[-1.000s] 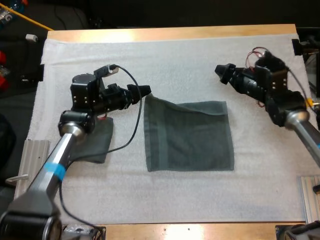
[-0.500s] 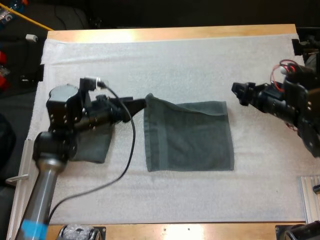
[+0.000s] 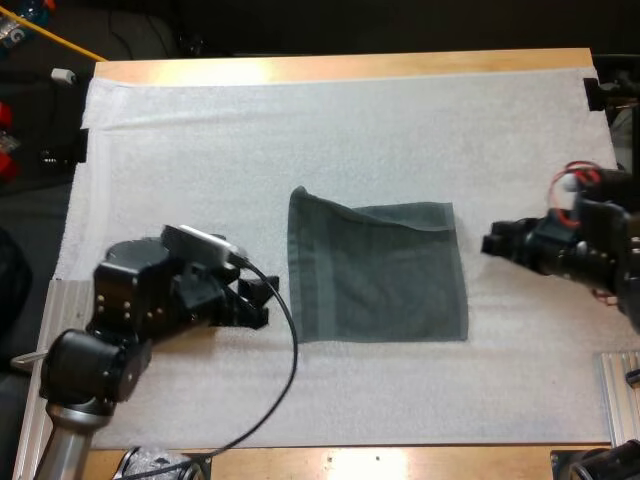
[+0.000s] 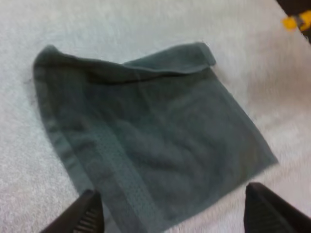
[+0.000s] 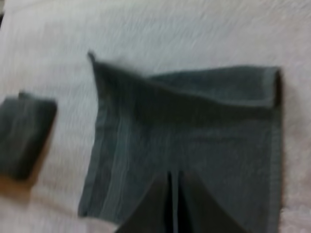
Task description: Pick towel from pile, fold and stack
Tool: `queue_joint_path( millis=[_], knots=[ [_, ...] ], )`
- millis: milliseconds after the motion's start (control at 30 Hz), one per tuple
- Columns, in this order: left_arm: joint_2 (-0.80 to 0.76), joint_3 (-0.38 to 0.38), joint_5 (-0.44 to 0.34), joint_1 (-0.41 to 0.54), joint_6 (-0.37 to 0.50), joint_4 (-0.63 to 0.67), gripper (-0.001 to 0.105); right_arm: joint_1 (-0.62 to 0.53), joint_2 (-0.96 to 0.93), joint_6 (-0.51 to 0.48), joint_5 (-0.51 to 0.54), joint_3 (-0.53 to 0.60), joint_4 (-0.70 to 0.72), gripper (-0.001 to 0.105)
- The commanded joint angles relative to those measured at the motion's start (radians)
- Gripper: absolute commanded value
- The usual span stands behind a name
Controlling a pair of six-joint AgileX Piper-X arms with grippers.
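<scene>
High view first: you have one dark grey-green towel (image 3: pixel 378 272) lying spread on the white mat (image 3: pixel 350 130) at the centre of the frame, a little right of the middle. It is roughly square and mostly flat. Its far edge is turned over onto itself in a narrow flap that widens toward the upper right corner, and the upper left corner pokes out past the rest as a small peak. A woven band runs down the towel's left side, parallel to that edge.

Your left hand (image 3: pixel 262 300) sits in the lower left of the frame, tips near the towel's left edge but not touching it. In the left wrist view the left hand (image 4: pixel 170 213) has its fingers (image 4: pixel 87 211) standing wide apart with nothing between them, framing the towel's near corner.

Your right hand (image 3: pixel 490 243) is at the right of the frame, pointing toward the towel's right edge and apart from it. In the right wrist view its two fingers (image 5: pixel 155 204) are pressed together on nothing, over the towel's near edge. That view also shows you a small folded towel (image 5: pixel 24 136) on the mat, apart from the spread one, on its banded side.

The mat covers most of the wooden bench (image 3: pixel 350 65).
</scene>
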Motion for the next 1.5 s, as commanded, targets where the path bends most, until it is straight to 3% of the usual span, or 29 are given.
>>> queue_joint_path(
  millis=[0, 233, 467, 800, 1467],
  knots=[
    [-0.006, -0.005, -0.032, -0.016, 0.002, 0.005, 0.059, 0.017, 0.010, -0.017, 0.003, -0.004, 0.003, 0.000],
    [-0.003, -0.005, -0.076, -0.104, -0.010, 0.005, 0.059, 0.092, 0.189, -0.017, 0.089, -0.004, -0.029, 0.000],
    [-0.003, -0.005, -0.074, -0.105, -0.022, 0.008, 0.059, 0.092, 0.406, -0.006, 0.089, -0.011, -0.121, 0.000],
    [-0.003, -0.005, -0.066, -0.105, -0.022, 0.034, 0.059, 0.092, 0.660, -0.002, 0.089, -0.115, -0.164, 0.000],
    [-0.003, -0.005, -0.052, -0.105, -0.022, 0.034, 0.059, 0.091, 0.923, 0.000, 0.089, -0.272, -0.185, 0.000]
  ],
)
